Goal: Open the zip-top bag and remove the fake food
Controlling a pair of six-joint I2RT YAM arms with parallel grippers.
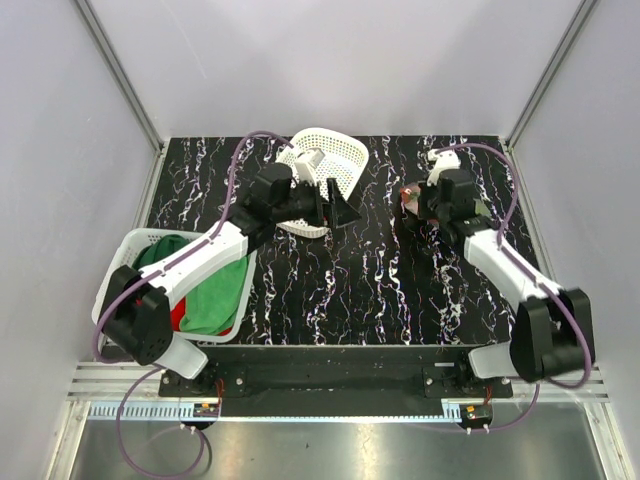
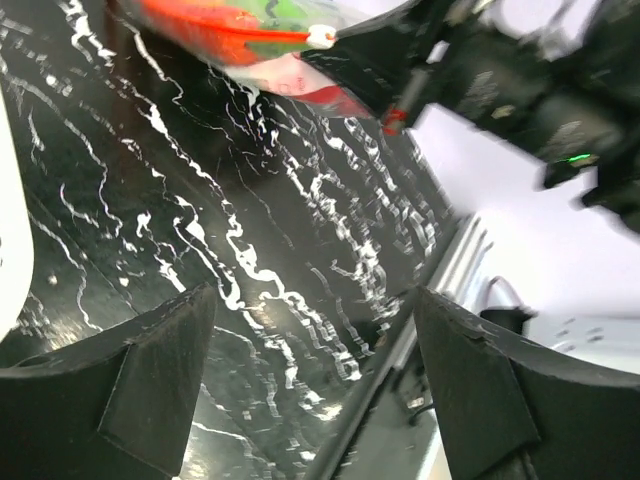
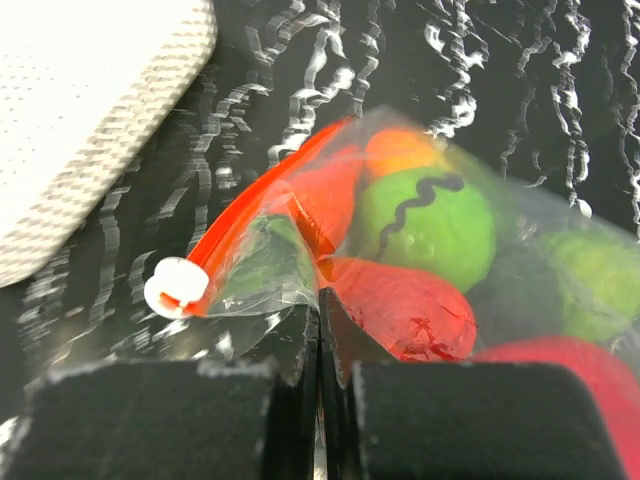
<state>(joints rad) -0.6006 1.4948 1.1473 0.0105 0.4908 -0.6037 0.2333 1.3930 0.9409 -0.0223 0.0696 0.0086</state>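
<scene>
Right now my right gripper has its jaws pinched together on the clear edge of the zip-top bag. The grip is just under the red-orange zip strip, near the white slider tab. The bag is at the far right of the black marbled surface, with the fake food inside: green, red and orange pieces. My left gripper hangs above the surface beside the white mesh basket, jaws spread wide, nothing between them.
</scene>
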